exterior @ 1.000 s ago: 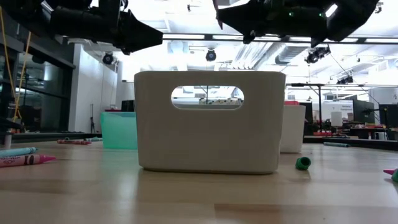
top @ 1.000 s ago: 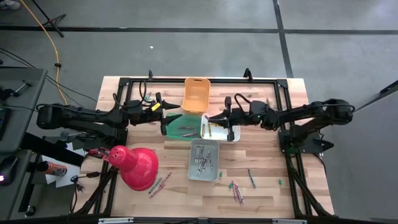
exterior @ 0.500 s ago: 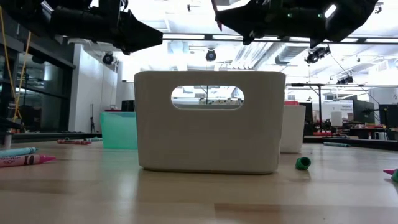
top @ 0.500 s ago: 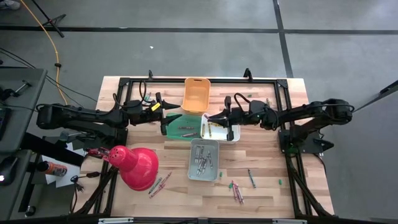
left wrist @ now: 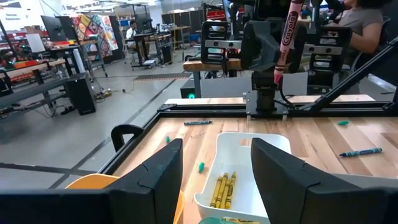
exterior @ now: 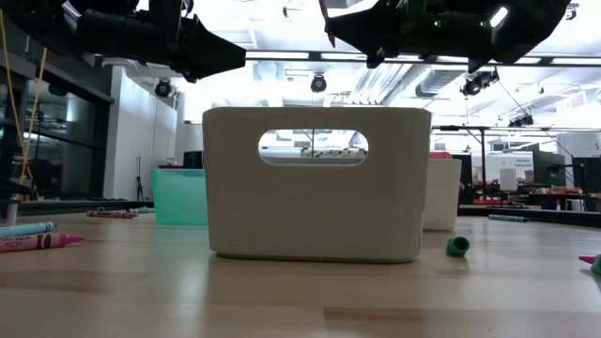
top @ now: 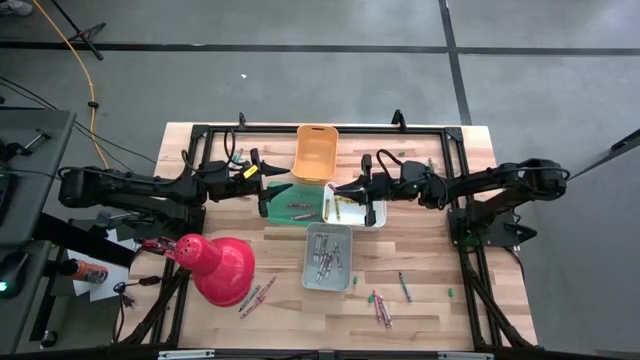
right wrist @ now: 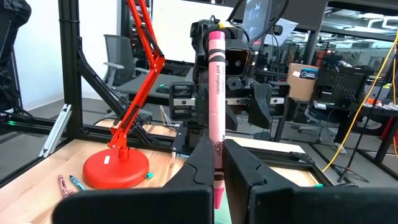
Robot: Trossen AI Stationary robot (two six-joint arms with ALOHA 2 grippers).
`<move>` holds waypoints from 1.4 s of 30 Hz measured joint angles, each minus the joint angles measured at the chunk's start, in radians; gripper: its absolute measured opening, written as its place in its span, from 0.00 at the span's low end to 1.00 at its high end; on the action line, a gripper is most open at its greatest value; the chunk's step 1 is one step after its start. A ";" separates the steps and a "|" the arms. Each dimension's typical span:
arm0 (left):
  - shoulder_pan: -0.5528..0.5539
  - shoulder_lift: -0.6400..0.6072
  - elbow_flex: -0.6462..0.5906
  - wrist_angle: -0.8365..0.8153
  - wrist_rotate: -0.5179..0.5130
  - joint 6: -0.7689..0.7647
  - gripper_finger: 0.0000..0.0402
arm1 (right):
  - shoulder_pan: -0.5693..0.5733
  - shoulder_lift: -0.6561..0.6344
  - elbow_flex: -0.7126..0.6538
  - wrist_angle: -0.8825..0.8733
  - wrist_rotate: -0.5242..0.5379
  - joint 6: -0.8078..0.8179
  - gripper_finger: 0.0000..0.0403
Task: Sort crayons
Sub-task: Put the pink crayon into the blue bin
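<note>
Crayons are our concern, and one pink crayon [right wrist: 216, 106] stands upright, pinched in our right gripper [right wrist: 215, 163] above the white bin [top: 377, 214]. Yellow crayons [left wrist: 222, 188] lie inside that bin. Facing it across the green bin [top: 283, 199], our left gripper [left wrist: 214, 177] hangs with fingers partly open, holding nothing. Nearer the table's front sits the grey bin [top: 328, 257] with more sticks, and loose crayons [top: 381, 306] lie beyond it on the table [top: 450, 130].

Robotics lab: workbenches [left wrist: 56, 84], monitors [left wrist: 53, 26].

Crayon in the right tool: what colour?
Pink crayon, clamped upright in the right tool; clearest in the right wrist view.
</note>
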 joint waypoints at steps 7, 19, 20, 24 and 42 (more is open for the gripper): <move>0.000 0.000 0.000 0.000 0.000 0.000 0.44 | 0.000 0.015 0.002 0.008 0.002 0.003 0.00; 0.000 -0.001 0.000 0.030 -0.008 0.003 0.44 | 0.001 0.382 0.243 -0.187 0.039 -0.038 0.00; 0.000 -0.001 0.000 0.029 -0.009 0.003 0.44 | 0.001 0.405 0.278 -0.240 0.039 -0.044 0.00; 0.000 -0.001 0.000 0.007 -0.009 0.003 0.44 | 0.001 0.475 0.410 -0.428 0.041 -0.046 0.00; 0.000 -0.001 0.000 -0.008 -0.012 0.002 0.44 | 0.023 0.509 0.504 -0.560 0.167 -0.011 0.27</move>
